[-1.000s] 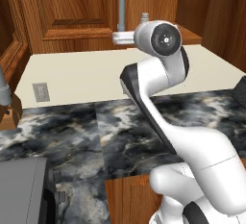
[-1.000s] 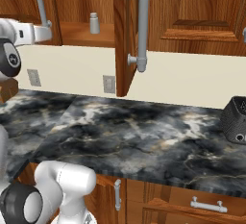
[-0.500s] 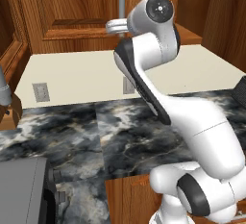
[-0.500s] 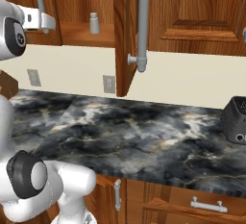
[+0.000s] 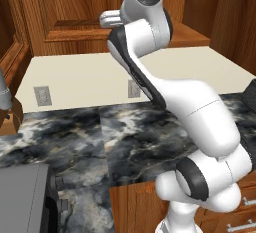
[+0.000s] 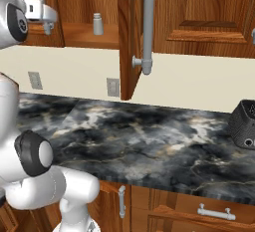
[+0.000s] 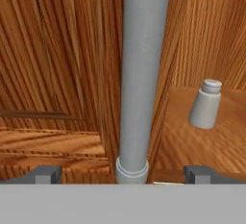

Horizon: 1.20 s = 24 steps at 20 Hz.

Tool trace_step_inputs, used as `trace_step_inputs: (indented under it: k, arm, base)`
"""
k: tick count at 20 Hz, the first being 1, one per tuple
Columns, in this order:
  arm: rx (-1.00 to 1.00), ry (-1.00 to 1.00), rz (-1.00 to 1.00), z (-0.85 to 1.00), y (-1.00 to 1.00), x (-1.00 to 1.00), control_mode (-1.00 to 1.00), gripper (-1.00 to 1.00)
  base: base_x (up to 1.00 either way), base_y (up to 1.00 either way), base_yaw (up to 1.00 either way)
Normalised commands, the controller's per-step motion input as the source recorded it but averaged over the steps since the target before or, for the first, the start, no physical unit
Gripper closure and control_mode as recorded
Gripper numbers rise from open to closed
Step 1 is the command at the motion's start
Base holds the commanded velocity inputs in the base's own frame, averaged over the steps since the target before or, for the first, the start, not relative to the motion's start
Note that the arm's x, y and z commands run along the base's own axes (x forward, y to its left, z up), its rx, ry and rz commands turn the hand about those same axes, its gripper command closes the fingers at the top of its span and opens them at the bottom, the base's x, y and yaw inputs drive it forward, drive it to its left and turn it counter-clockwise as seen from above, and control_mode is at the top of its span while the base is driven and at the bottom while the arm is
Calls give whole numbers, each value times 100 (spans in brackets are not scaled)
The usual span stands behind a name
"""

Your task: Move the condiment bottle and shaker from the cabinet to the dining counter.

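Up high now: the gripper faces the cabinet, fingers spread as wide as they go, holding nothing. A grey bar handle runs straight between them, hugging the door edge; free shelf opens to its right. The shaker stands alone there, clear space all round, and shows again on the shelf in the right base view. That shelf is evenly lit. Since half a second ago the arm has climbed higher above the marbled counter.

Pale grey shaker — reddish-brown cabinet
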Motion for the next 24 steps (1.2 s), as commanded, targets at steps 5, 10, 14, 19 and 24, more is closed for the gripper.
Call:
trace_step_inputs:
  k: [5, 10, 14, 19, 24]
  arm:
    - [-6, 0, 0, -29, 0, 65, -100, -100]
    - [-9, -4, 0, -40, 1, 51, -100, -100]
    - [0, 0, 0, -17, 5, 45, -100, 100]
    - [0, 1, 0, -17, 2, 36, -100, 100]
    - [0, -2, 0, -1, 9, -16, -100, 100]
  base:
    - [0, 0, 0]
    - [0, 0, 0]
    - [0, 0, 0]
    - [0, 0, 0]
    - [0, 0, 0]
